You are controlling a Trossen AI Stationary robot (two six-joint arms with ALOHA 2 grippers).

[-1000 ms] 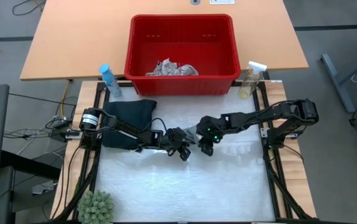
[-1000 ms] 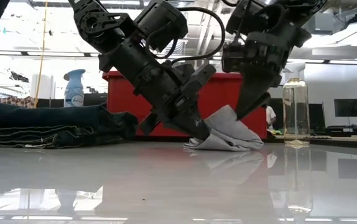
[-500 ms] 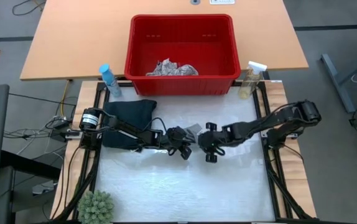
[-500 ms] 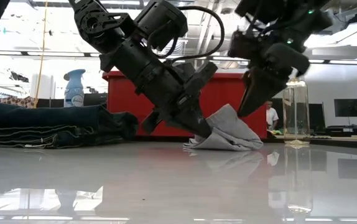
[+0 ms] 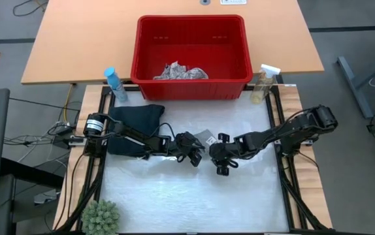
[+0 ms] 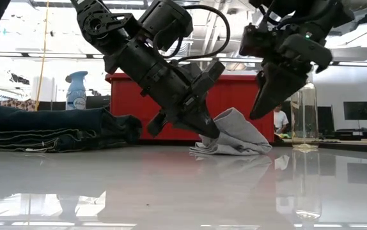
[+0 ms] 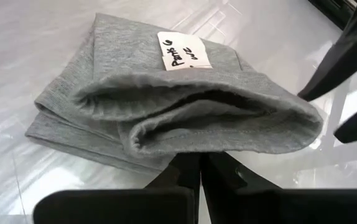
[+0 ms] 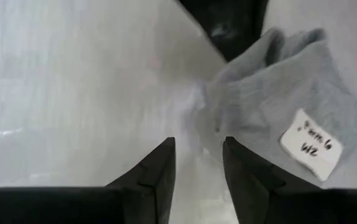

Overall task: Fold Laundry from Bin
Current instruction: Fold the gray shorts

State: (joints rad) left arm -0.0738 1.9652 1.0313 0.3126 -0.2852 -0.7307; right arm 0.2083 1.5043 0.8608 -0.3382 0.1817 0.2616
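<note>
Step in hand: folding of the small grey cloth at the table's centre, judged from the layout.
Grey cloth: lay partly folded on the white table, a paper label on its upper face (handwriting not legible enough to rely on).
Left gripper: fingers clenched on the edge of the grey cloth, at the cloth's 9 o'clock side in the high view; the low view showed the pinch point down near the table surface.
Right gripper: fingers parted and grasping nothing, hanging above the table at the cloth's 4 o'clock side, clear of the fabric.
Bin: stood at 12 o'clock from the work area; the white leaf-print cloth lay inside it, not yet taken out.
Dark trousers: lay folded at 9 o'clock on the table, under the left arm.
Spray bottles: blue bottle at the bin's 8 o'clock corner, clear bottle at its 4 o'clock corner.
Technique: the left pinch ought to hold the layers together while the right gripper takes the free edge; the right fingers should close on fabric only, low and square to the hem, so that one layer is not dragged off another.
Risk: a lift before both layers are caught would probably open the fold (the cloth is soft and slides on the glossy top).
</note>
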